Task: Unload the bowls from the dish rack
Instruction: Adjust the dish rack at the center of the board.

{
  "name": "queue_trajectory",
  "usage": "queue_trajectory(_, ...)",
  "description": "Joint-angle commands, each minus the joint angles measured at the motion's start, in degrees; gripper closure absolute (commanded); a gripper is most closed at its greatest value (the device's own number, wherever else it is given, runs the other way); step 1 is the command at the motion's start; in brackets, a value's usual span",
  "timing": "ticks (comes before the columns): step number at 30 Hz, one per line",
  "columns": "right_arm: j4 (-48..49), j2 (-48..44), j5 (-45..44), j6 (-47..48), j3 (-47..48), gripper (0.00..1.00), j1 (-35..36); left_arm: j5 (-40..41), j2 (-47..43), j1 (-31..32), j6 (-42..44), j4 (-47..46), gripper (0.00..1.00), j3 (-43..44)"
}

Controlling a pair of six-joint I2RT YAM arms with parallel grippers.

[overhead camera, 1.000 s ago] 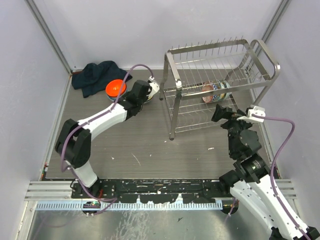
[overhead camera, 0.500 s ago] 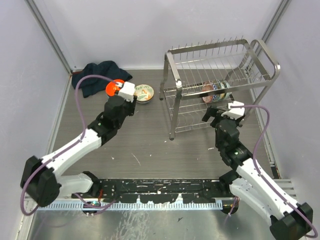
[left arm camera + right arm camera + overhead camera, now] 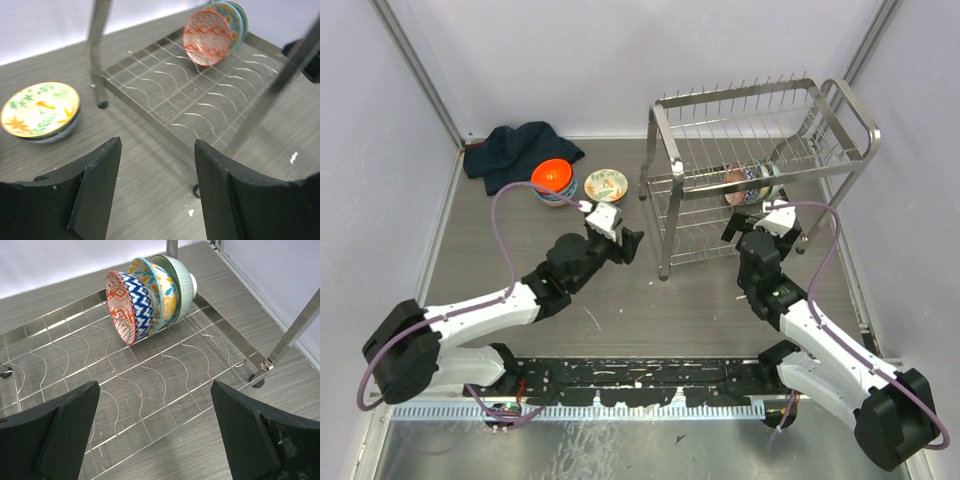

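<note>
Gaping empty beside the dish rack (image 3: 660,200), left tool (image 3: 157,185) and right tool (image 3: 155,430), bowls (image 3: 145,300) nested inside.

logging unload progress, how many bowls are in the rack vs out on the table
bowls nested in the dish rack: 3
bowls on the table: at least 3 visible, orange bowl, blue bowl under it and floral bowl
total: at least 6

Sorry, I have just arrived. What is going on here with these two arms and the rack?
The two arms are unloading bowls from the dish rack. An orange bowl and a floral bowl sit on the table beside a dark cloth. The nested bowls lie tilted on the rack's lower shelf. The right gripper faces them with open, empty fingers; the left gripper, also open and empty, points at the rack from its left side.
</note>
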State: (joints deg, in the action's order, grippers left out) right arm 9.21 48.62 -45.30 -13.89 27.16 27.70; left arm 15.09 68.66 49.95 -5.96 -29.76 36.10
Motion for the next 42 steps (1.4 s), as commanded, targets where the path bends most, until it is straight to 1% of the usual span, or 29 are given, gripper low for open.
queue_trajectory(1,3.7,0.6,-2.4,-0.2,2.2,0.00,0.2,1.5,3.6,3.6,2.1,-11.9,0.32,-1.8)
queue_trajectory(5,3.4,0.2,-2.2,-0.3,2.2,0.00,0.2,-0.2,9.0,5.9,3.4,-18.2,0.32,-2.5)
queue_trajectory(8,3.1,-0.1,-2.5,-0.2,2.1,0.00,0.2,-0.4,12.0,8.5,6.9,-22.5,0.32,-2.6)
queue_trajectory(12,2.7,-0.9,-2.4,-0.2,2.1,0.00,0.2,-1.3,14.5,10.4,9.3,-23.8,0.31,-2.0)
queue_trajectory(17,2.1,-2.2,-2.0,-0.2,2.1,0.00,0.2,-0.5,17.4,10.7,9.6,-24.7,0.29,-0.9)
queue_trajectory(20,1.9,-2.6,-1.8,-0.1,2.2,0.00,0.2,0.3,19.8,10.7,11.9,-26.5,0.27,0.0)
queue_trajectory(27,1.4,-4.0,-1.9,0.5,2.5,0.00,0.2,2.8,24.0,10.4,18.5,-29.5,0.20,2.5)
queue_trajectory(36,0.3,-4.5,-3.0,0.7,3.2,0.00,0.2,1.5,26.0,6.7,18.3,-28.8,0.18,4.9)
queue_trajectory(39,-1.5,-5.4,-5.3,0.0,3.7,0.00,0.2,-0.3,26.5,4.8,16.9,-28.6,0.18,5.4)
queue_trajectory(42,-5.2,-6.2,-11.9,-1.7,4.8,0.00,0.2,-1.9,27.2,3.4,16.3,-28.3,0.18,6.0)
